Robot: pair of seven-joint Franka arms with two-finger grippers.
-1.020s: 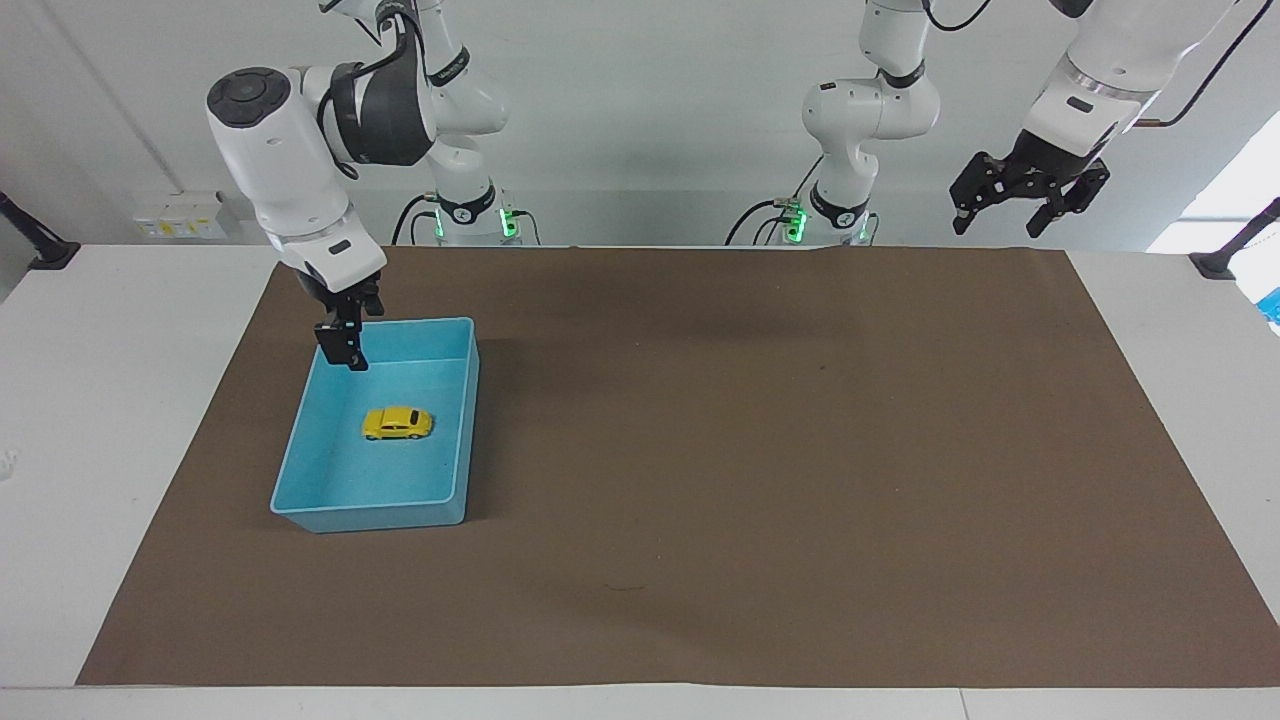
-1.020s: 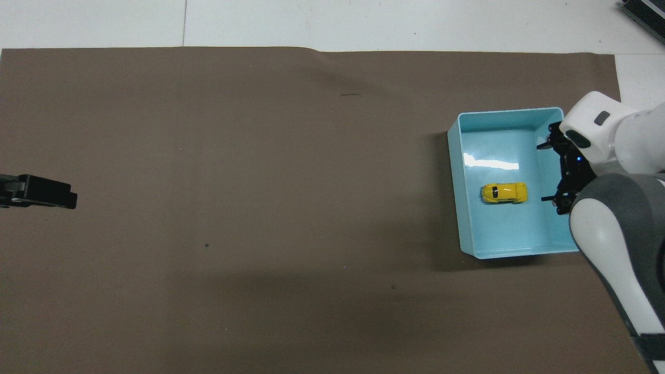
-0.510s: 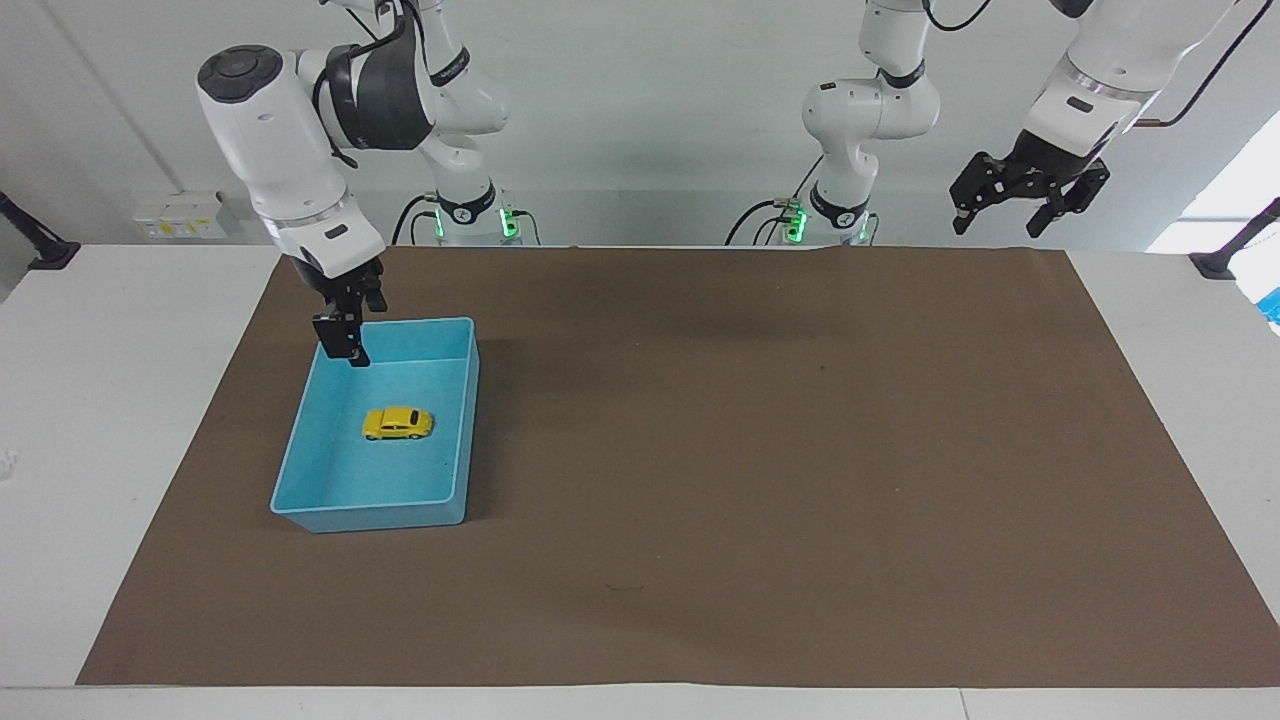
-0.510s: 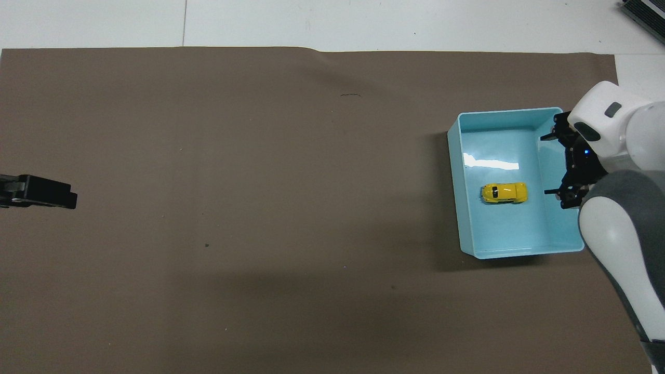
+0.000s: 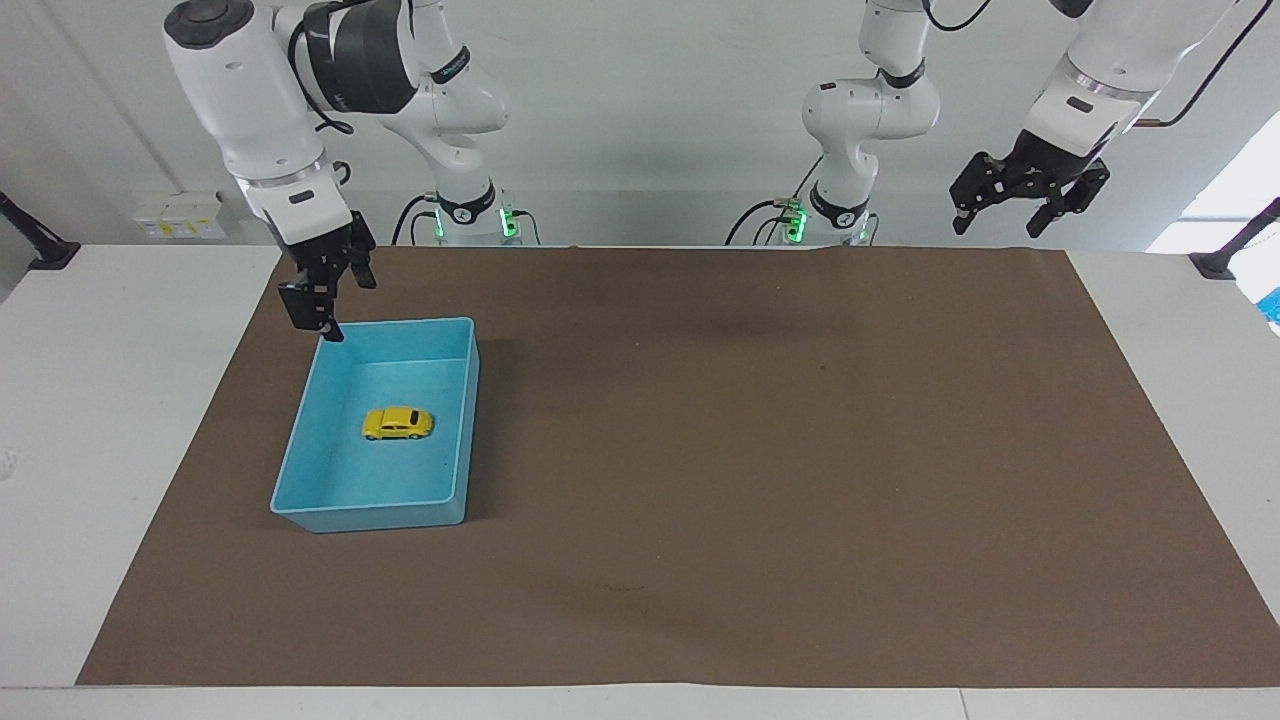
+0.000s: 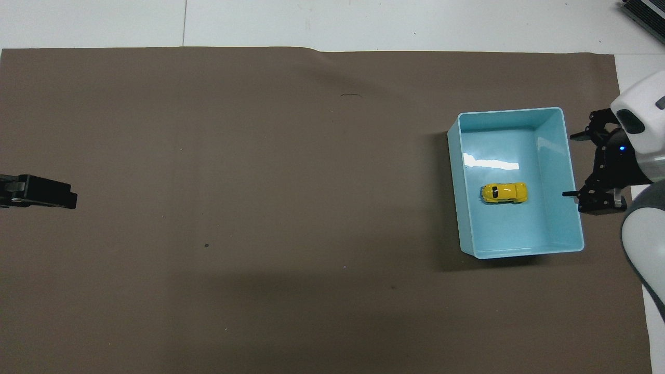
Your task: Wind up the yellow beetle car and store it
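Observation:
The yellow beetle car (image 5: 397,423) sits upright on the floor of the blue bin (image 5: 370,517), about in its middle; it also shows in the overhead view (image 6: 504,192) inside the bin (image 6: 519,253). My right gripper (image 5: 335,302) is open and empty, raised over the bin's edge toward the right arm's end of the table; the overhead view shows it (image 6: 571,165) just outside that edge. My left gripper (image 5: 1008,215) is open and empty, held high over the left arm's end of the table, waiting.
A brown mat (image 5: 760,470) covers most of the white table (image 5: 120,400). The bin stands on the mat toward the right arm's end. A black tip of the left gripper (image 6: 52,193) shows at the overhead view's edge.
My right gripper has risen higher over the bin's edge. The car and the left arm have not moved.

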